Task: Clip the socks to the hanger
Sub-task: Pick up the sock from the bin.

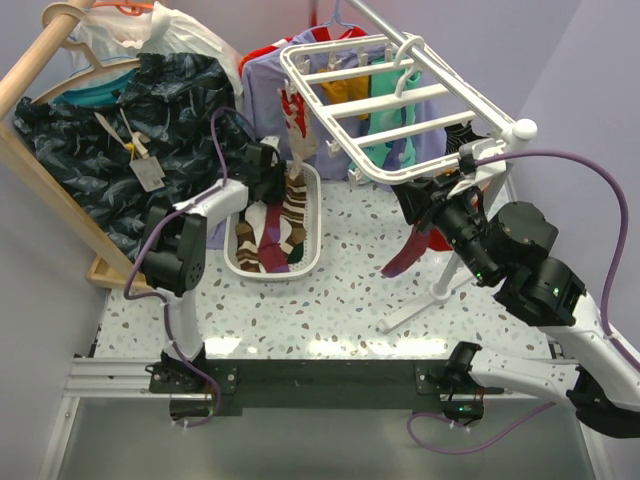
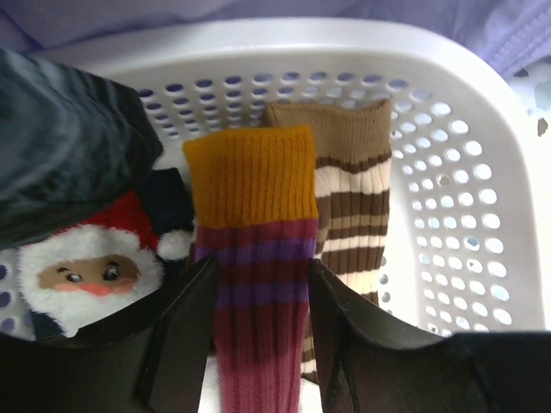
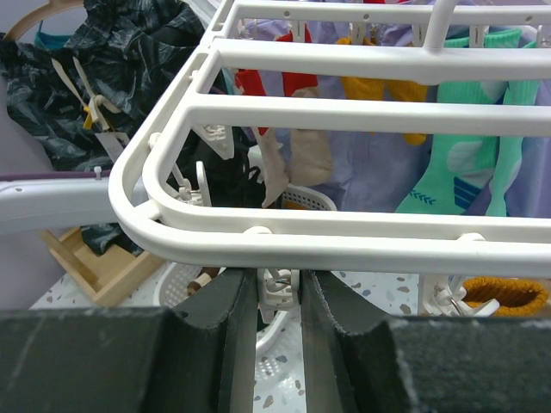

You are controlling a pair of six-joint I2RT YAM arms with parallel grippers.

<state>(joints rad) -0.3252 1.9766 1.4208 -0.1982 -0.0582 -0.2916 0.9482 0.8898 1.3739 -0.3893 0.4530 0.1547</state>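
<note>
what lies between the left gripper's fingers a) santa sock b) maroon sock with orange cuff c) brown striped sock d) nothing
b: the left wrist view shows the maroon sock, with its orange cuff, running between the fingers of the left gripper, and the brown striped sock lies beside it.

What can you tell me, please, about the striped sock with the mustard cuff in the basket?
The sock is a soft ribbed knit with a mustard-yellow cuff and a maroon leg banded in purple. It lies flat, cuff toward the far wall of the white basket. It runs between the two dark fingers of the left gripper, which stand apart, one at each edge. It partly covers a brown sock with cream stripes, and a Santa sock sits on its other side. Its toe end is out of view.
</note>
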